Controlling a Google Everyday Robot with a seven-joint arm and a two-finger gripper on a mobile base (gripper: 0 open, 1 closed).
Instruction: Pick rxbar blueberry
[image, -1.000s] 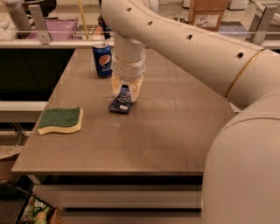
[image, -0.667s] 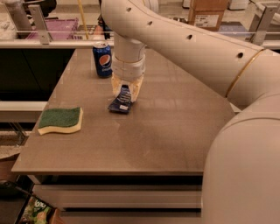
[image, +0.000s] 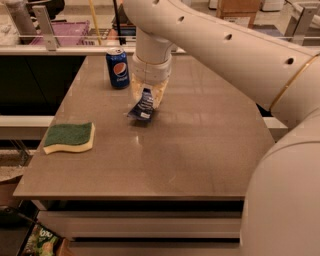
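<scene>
1. Gripper (image: 148, 99) pointed down over the desk (image: 190, 150), at the end of the big white arm (image: 210, 40).
2. Its two fingers were closed on the top end of the rxbar blueberry (image: 141, 109).
3. That dark blue bar hung tilted just under the gripper, with its low end close to the desk top. I could not tell if it touched.
4. A blue Pepsi can (image: 118, 68) stood upright near the gripper, toward the picture's left and a bit farther back.
5. A green and yellow sponge (image: 69, 137) lay flat well apart from the gripper, toward the picture's left and nearer the front edge.
</scene>
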